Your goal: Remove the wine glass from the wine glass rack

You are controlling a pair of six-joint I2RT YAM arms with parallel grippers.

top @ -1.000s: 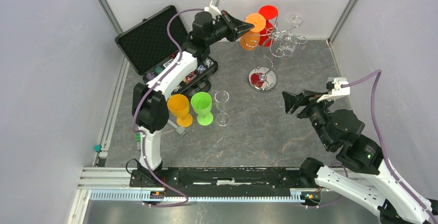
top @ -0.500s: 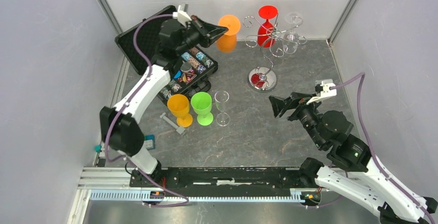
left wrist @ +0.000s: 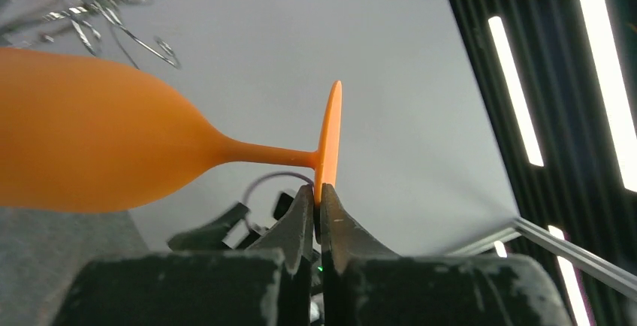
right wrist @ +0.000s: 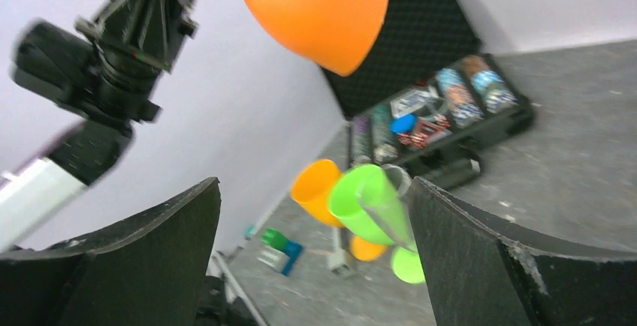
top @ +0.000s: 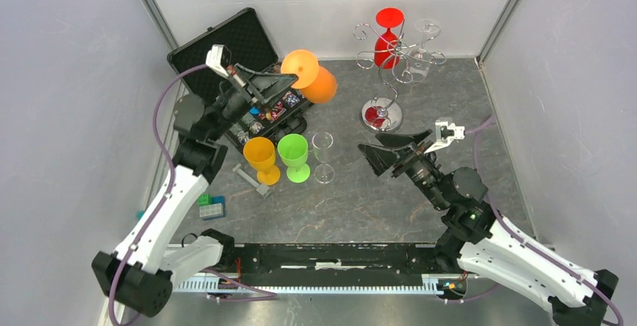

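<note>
My left gripper point(top: 291, 78) is shut on the rim of the foot of an orange wine glass point(top: 320, 86), which it holds in the air, upside down and tilted, left of the wine glass rack point(top: 381, 114) and clear of it. The left wrist view shows the jaws point(left wrist: 319, 202) pinching the foot, with the orange wine glass point(left wrist: 90, 146) pointing left. A red glass point(top: 387, 34) and a clear glass point(top: 427, 34) hang from the rack's arms. My right gripper point(top: 372, 155) stands open and empty near the table's middle, facing left; its wrist view point(right wrist: 312, 183) sees the orange wine glass point(right wrist: 315, 3).
A yellow-orange glass point(top: 261, 158), a green glass point(top: 294, 157) and a clear glass point(top: 323, 157) stand upright left of centre. An open black case point(top: 225, 48) of poker chips lies at the back left. Small green and blue blocks point(top: 210, 206) lie near the left edge.
My left arm has carried the orange glass off the rack, leftward and toward the near side. My right gripper has opened wider and moved left toward the table's middle.
</note>
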